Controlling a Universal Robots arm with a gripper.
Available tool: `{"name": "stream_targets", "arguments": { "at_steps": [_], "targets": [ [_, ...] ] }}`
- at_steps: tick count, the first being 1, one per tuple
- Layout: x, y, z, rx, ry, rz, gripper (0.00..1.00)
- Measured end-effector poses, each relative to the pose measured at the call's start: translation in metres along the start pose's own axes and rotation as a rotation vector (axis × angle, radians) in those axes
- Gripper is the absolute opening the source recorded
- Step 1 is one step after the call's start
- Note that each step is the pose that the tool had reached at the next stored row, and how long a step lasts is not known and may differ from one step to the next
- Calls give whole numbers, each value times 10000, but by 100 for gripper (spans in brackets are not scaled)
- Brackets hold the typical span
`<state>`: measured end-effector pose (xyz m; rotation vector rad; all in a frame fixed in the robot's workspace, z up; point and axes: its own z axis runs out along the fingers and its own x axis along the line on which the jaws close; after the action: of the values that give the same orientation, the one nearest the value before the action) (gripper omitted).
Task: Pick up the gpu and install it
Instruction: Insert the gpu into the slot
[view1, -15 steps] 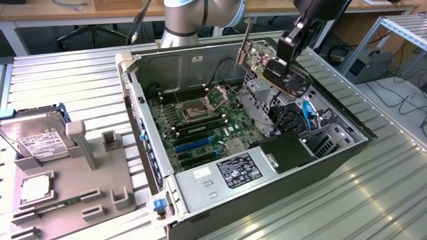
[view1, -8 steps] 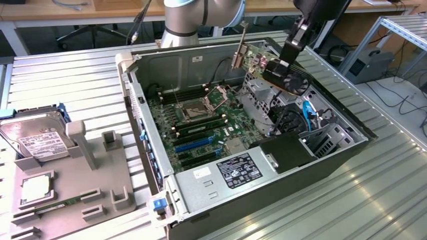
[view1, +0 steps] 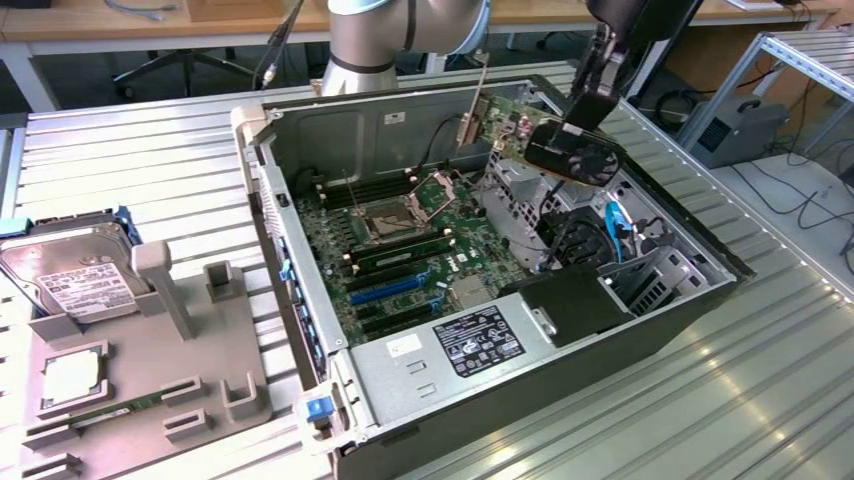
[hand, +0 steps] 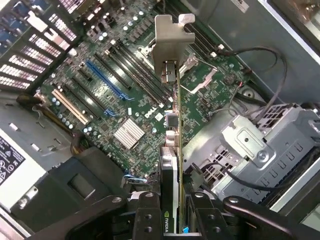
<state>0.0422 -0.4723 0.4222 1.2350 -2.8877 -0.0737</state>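
Above the open computer case (view1: 534, 410), the gpu (hand: 171, 165) hangs edge-on over the motherboard (hand: 125, 95), its metal bracket (hand: 172, 40) pointing away from the wrist. The gripper (hand: 172, 215) is clamped on the card's two flat faces near the end opposite the bracket. I judge the card light and stiff but fragile: best held by its faces or bare edges, clear of the connector strip, and never twisted or forced.
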Motion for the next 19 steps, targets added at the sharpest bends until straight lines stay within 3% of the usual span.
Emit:
{"name": "stream_targets", "arguments": {
  "at_steps": [2, 11, 19],
  "targets": [
    [0, 0, 0, -13, 34, -769, 27],
    [0, 0, 0, -57, 138, -3169, 27],
    [0, 0, 0, -62, 153, -3472, 27]
  ]
}}
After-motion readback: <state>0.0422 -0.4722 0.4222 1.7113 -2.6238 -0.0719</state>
